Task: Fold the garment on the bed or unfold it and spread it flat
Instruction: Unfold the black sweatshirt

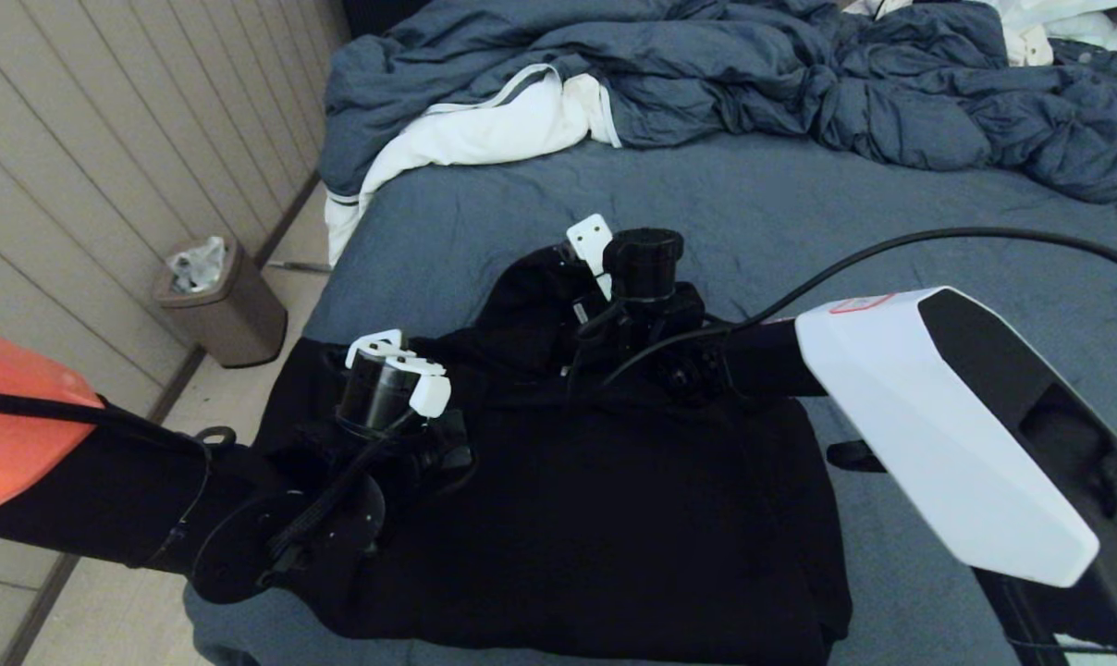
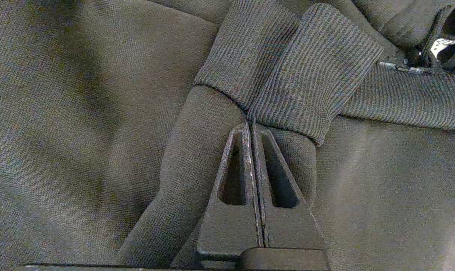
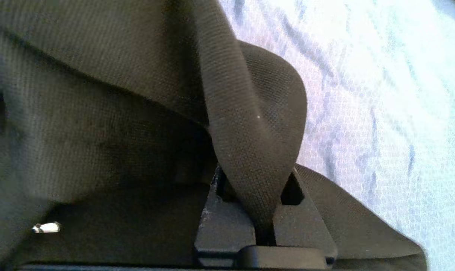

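Note:
The black hoodie (image 1: pixel 614 518) lies bunched in folded layers on the near part of the bed (image 1: pixel 799 213). My left gripper (image 2: pixel 250 124) points down onto its left part, shut, with its tips at the seam of a ribbed cuff (image 2: pixel 287 67); no fabric shows between the fingers. A metal zipper (image 2: pixel 400 67) shows beside the cuff. My right gripper (image 3: pixel 255 177) is at the hoodie's far edge, shut on a raised fold of the black fabric (image 3: pixel 254 124), which hides its tips. The blue-grey sheet (image 3: pixel 382 94) shows past that fold.
A rumpled blue-grey duvet (image 1: pixel 753 74) and a white cloth with grey stripes (image 1: pixel 494 125) lie at the far end of the bed. A brown trash bin (image 1: pixel 221 301) stands on the floor by the left wall. A black cable (image 1: pixel 891 245) arcs over the right arm.

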